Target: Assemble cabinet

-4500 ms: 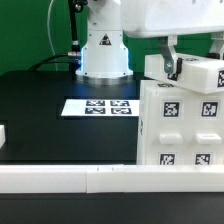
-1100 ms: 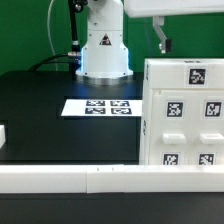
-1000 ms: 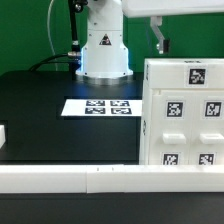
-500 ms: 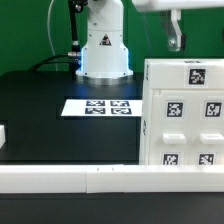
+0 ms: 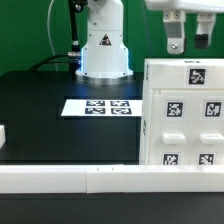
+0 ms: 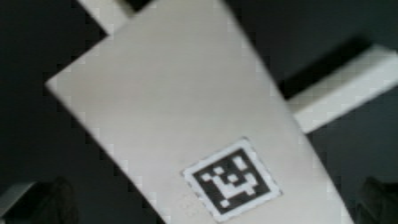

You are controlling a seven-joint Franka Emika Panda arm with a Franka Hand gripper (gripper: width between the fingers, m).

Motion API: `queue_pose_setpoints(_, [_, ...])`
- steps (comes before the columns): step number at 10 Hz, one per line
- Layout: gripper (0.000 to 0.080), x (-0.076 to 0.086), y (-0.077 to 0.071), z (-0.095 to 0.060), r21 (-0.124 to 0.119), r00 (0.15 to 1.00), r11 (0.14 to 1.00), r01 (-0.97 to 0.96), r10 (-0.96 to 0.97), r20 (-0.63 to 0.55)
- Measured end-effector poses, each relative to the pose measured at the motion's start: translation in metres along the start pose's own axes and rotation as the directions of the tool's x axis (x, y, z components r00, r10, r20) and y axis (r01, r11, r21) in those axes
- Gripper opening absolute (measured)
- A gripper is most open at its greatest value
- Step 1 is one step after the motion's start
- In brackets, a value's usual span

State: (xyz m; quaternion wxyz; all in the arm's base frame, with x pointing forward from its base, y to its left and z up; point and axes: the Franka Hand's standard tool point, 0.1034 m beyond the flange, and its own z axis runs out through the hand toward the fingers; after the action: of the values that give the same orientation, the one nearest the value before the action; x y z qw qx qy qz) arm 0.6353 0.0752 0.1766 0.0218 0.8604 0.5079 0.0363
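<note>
The cabinet [image 5: 184,112], a large white boxy case with several black-and-white tags, stands upright on the black table at the exterior view's right. My gripper [image 5: 189,38] hangs just above its top edge, open and empty, with both fingers [image 5: 175,36] apart and clear of the case. In the wrist view the cabinet's white top face [image 6: 178,100] with one tag [image 6: 233,181] fills the picture, and the dark fingertips [image 6: 32,202] show at the two lower corners, one on each side of it.
The marker board [image 5: 98,106] lies flat before the robot base [image 5: 103,50]. A long white rail [image 5: 70,178] runs along the front edge. A small white block [image 5: 3,137] sits at the exterior view's left edge.
The cabinet's top section, tilted in the gripper 4.5 s ago, now sits level and free. Over the last second the gripper turned above the cabinet's top.
</note>
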Motion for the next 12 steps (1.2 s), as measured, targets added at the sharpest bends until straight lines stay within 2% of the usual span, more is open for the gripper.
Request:
queue_pose_setpoints(1, [0.0796,0.002,-0.004,0.006,-0.002,0.992,0.992,0.127,-0.127,0.022])
queue_pose_setpoints(4, [0.0796,-0.001,-0.003,0.02,0.012,0.957,0.959,0.283,-0.283,0.068])
queue_pose_setpoints(6, [0.0796,-0.001,-0.003,0.02,0.01,0.965,0.967,0.253,-0.253,0.068])
queue_pose_setpoints(8, [0.0549,-0.002,-0.002,0.02,0.008,0.972,0.974,0.226,-0.226,0.069])
queue_pose_setpoints(12, [0.0551,-0.002,-0.002,0.021,-0.015,0.996,0.998,-0.066,0.067,0.065])
